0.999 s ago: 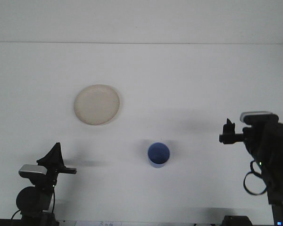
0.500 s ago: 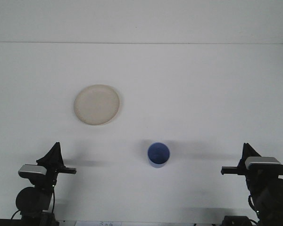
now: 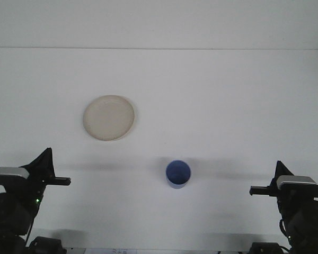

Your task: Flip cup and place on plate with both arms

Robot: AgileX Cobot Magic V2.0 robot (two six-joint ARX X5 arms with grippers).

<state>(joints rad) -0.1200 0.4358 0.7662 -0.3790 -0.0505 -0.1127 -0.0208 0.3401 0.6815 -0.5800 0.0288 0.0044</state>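
Front view, cup [image 3: 178,174]: blue, round, smooth-walled; stands upright just below the frame's centre, mouth open upward, long axis vertical.
Cup against jaws: well apart from both, roughly midway between them, at about their height in the frame.
Plate [image 3: 109,117]: cream, round, shallow, matte; lies flat at upper left of the cup, apart from it.
Table [image 3: 228,106]: plain white, smooth.
Left gripper [image 3: 53,177]: lower left corner, black; jaws' state cannot be told.
Right gripper [image 3: 265,186]: lower right corner, black; jaws' state cannot be told.

Open table [image 3: 228,95] all round — only cup [image 3: 178,173] and plate [image 3: 109,117] interrupt it.
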